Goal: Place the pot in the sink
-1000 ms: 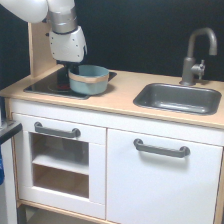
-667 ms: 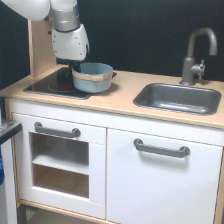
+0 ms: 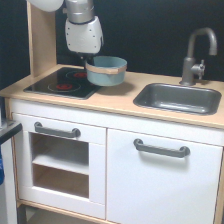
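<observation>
Wooden counter (image 3: 117,102) carries stovetop (image 3: 62,82), sink (image 3: 175,98), apparently a faucet (image 3: 197,55).

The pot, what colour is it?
The pot is light blue-teal with a tan band around the rim, seen in the exterior view.

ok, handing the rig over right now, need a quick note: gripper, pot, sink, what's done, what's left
Gripper: partly in view, closed on the pot's left rim; the pot hangs with it.
Pot: lifted off the stovetop, tilted, in the air over the stovetop's edge on the exterior view's right.
Sink: nothing visible in the basin; faucet stands behind it.
Done: pot picked up.
Left: carry it toward the exterior view's right over the counter, lower it into the sink, release.
</observation>
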You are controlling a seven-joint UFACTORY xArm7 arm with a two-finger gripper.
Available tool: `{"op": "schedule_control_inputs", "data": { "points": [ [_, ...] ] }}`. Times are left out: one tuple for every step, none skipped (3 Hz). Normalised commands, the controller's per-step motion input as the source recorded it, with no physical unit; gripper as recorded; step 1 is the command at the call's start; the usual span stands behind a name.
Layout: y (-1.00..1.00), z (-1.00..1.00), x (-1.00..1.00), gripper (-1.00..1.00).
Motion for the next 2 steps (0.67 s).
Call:
{"op": "schedule_control_inputs", "data": {
  "points": [
    [0.51,0.82,1.0,-1.0],
    [0.11,0.15,1.0,-1.0]
  ]
}}
